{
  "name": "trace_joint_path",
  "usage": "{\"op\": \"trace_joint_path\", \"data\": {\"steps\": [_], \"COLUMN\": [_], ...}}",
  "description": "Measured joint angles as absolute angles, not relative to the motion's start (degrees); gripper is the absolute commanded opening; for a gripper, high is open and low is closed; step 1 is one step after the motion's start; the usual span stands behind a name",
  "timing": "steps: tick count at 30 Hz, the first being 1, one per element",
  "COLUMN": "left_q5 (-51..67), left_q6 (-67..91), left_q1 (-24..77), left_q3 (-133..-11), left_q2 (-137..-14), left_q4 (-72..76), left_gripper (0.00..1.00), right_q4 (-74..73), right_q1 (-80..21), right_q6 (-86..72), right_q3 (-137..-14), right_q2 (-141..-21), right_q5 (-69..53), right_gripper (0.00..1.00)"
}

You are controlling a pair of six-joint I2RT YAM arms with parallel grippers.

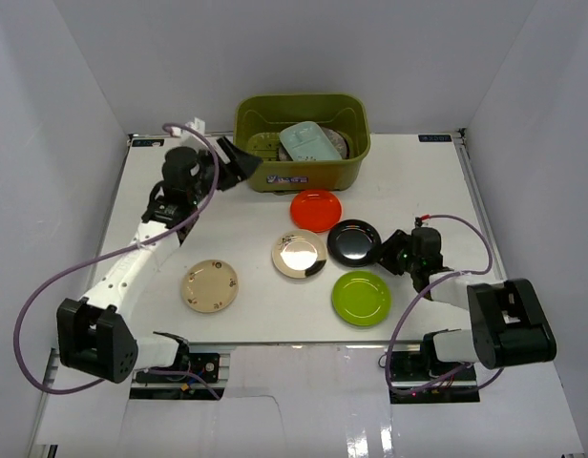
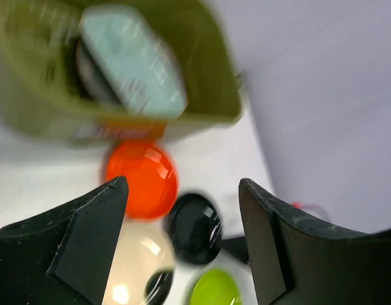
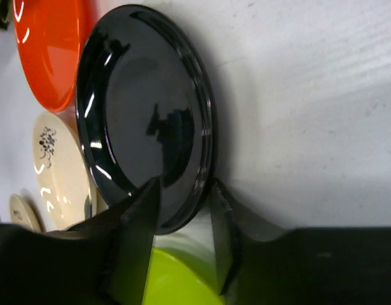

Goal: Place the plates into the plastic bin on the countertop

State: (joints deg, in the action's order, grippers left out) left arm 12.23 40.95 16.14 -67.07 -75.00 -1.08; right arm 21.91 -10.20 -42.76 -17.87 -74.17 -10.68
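The olive-green plastic bin [image 1: 304, 167] stands at the back of the white countertop [image 1: 179, 219] and holds the pale teal plate [image 1: 308, 141] over other partly hidden plates. The red plate [image 1: 316, 209], glossy black plate [image 1: 354, 242], black-rimmed cream plate [image 1: 299, 255], lime green plate [image 1: 361, 297] and beige floral plate [image 1: 210, 286] lie on the countertop. My left gripper [image 1: 241, 164] is open and empty by the bin's front left corner, above the surface [image 2: 183, 190]. My right gripper [image 3: 183, 187] is closing on the black plate's [image 3: 141, 108] near rim, one finger over it, one outside.
White walls close in the countertop on three sides. The lime green plate [image 3: 176, 279] lies right beside my right gripper [image 1: 388, 256], and the red plate [image 3: 49, 51] just past the black one. Purple cables loop off both arms near the front edge.
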Motion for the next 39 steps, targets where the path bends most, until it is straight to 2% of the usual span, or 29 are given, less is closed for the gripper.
{"op": "trace_joint_path", "data": {"steps": [1, 2, 3, 4, 8, 12, 16, 17, 18, 20, 25, 26, 27, 29, 34, 39], "left_q5": [12.1, 12.0, 11.9, 11.8, 11.6, 11.9, 12.9, 13.2, 13.3, 13.7, 14.0, 13.9, 13.8, 13.2, 13.1, 10.6], "left_q6": [41.0, 41.0, 41.0, 41.1, 41.6, 41.9, 42.1, 42.2, 42.3, 42.7, 43.2, 43.2, 43.4, 43.2, 42.3, 40.7], "left_q1": [16.9, 17.6, 18.4, 19.2, 21.4, 23.2, 24.5, 24.8, 25.1, 25.7, 26.2, 26.3, 26.4, 26.4, 26.9, 26.7], "left_q3": [-62.9, -59.1, -55.5, -52.1, -43.1, -43.1, -45.4, -45.8, -45.9, -45.9, -45.9, -45.9, -45.9, -45.9, -45.4, -44.1], "left_q2": [-74.1, -74.1, -75.0, -76.2, -80.5, -84.8, -90.1, -91.4, -92.4, -94.2, -94.8, -94.8, -94.9, -95.0, -93.1, -81.9], "left_q4": [-1.1, -1.7, -2.6, -3.9, -8.9, -8.4, -5.6, -4.7, -4.1, -3.4, -2.3, -2.2, -2.2, -2.2, -3.4, -8.4], "left_gripper": [0.80, 0.80, 0.80, 0.80, 0.80, 0.78, 0.66, 0.63, 0.55, 0.53, 0.51, 0.43, 0.20, 0.00, 0.00, 0.00], "right_q4": [24.2, 25.7, 27.0, 27.6, 28.1, 22.8, 16.6, 15.7, 14.5, 13.8, 14.9, 15.2, 15.6, 14.5, 11.0, 1.9], "right_q1": [-10.0, -9.7, -9.5, -9.2, -9.0, -8.7, -8.6, -8.6, -8.6, -8.7, -11.3, -12.1, -13.7, -15.2, -18.3, -19.5], "right_q6": [-43.9, -44.8, -45.9, -46.6, -48.1, -47.2, -44.9, -44.3, -43.7, -42.5, -38.9, -38.4, -37.7, -36.9, -34.3, -31.7], "right_q3": [-17.9, -17.8, -17.8, -17.8, -15.5, -14.6, -16.9, -18.3, -20.6, -26.0, -44.4, -48.2, -53.6, -60.3, -82.9, -99.7], "right_q2": [-75.9, -77.2, -78.2, -79.1, -74.0, -61.3, -46.9, -44.9, -43.6, -44.2, -58.6, -62.4, -68.3, -75.6, -99.2, -115.6], "right_q5": [-10.7, -10.9, -10.5, -10.5, -7.4, -4.2, -2.4, -2.1, -2.0, -2.8, -6.3, -6.7, -6.9, -7.7, -7.9, -7.7], "right_gripper": [0.25, 0.21, 0.11, 0.08, 0.08, 0.08, 0.08, 0.08, 0.08, 0.08, 0.08, 0.08, 0.08, 0.08, 0.08, 0.08]}}
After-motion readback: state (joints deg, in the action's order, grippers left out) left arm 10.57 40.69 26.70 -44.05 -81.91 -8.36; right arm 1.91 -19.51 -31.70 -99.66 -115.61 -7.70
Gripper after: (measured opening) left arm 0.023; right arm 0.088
